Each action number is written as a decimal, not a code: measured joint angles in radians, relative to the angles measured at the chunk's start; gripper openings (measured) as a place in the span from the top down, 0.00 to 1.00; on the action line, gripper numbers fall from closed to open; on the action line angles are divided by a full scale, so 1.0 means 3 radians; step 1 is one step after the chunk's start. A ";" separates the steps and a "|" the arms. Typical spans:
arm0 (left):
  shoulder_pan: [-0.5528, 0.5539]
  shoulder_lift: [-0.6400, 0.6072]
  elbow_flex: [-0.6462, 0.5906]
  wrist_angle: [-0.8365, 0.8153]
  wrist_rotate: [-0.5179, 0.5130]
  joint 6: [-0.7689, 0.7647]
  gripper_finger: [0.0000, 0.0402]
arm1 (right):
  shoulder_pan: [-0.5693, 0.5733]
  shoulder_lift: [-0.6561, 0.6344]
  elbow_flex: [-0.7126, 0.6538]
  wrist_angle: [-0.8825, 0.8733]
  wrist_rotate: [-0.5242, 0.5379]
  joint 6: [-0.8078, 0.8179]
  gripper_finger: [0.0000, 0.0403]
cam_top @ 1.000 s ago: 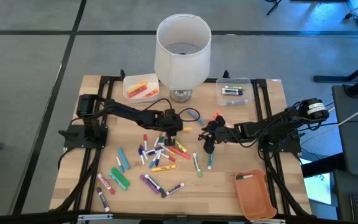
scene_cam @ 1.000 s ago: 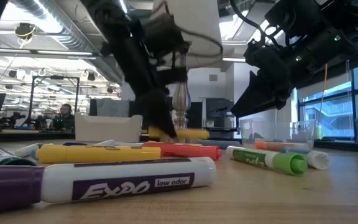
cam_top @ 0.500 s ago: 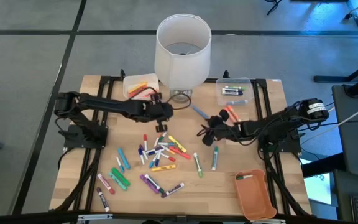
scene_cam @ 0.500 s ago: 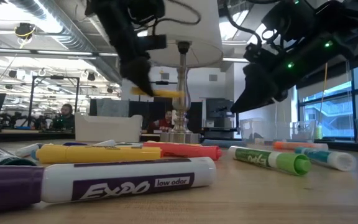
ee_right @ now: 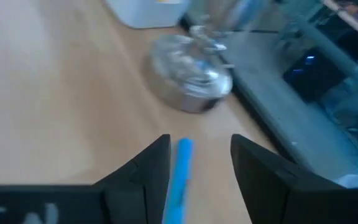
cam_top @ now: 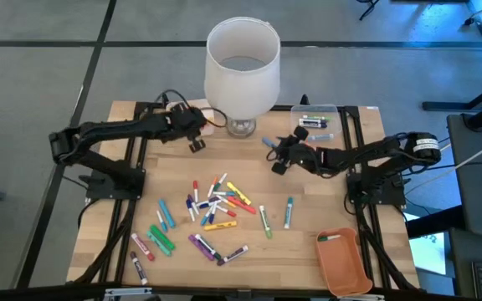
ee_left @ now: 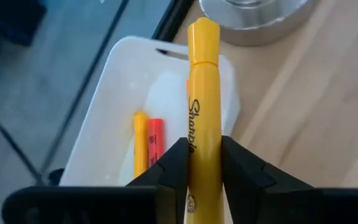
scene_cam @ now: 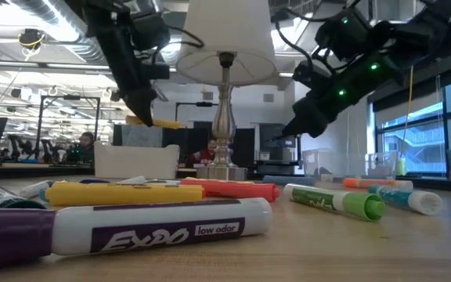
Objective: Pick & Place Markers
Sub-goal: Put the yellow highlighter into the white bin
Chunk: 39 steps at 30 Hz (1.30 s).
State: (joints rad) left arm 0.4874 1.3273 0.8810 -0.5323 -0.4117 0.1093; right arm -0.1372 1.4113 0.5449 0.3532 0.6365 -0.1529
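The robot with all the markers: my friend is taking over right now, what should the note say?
Left gripper: shut on a yellow Sharpie highlighter, over the white plastic tray, which already has a yellow and an orange marker.
Right gripper: open and empty near the silver lamp base, by the clear plastic bin with some markers.
Orange tray: one marker.
Left: many loose markers on the wooden table.

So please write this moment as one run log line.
left gripper: shut on yellow highlighter, above white tray | right gripper: open and empty, near lamp base
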 joint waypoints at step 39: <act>0.0278 0.0019 -0.0226 -0.0587 0.0318 -0.0646 0.79 | -0.0114 0.0000 0.0000 -0.0047 -0.0034 0.0235 0.58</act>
State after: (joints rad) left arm 0.5709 1.3331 0.8131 -0.7085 -0.3163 -0.0846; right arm -0.1714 1.4113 0.5449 0.3390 0.6262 -0.0826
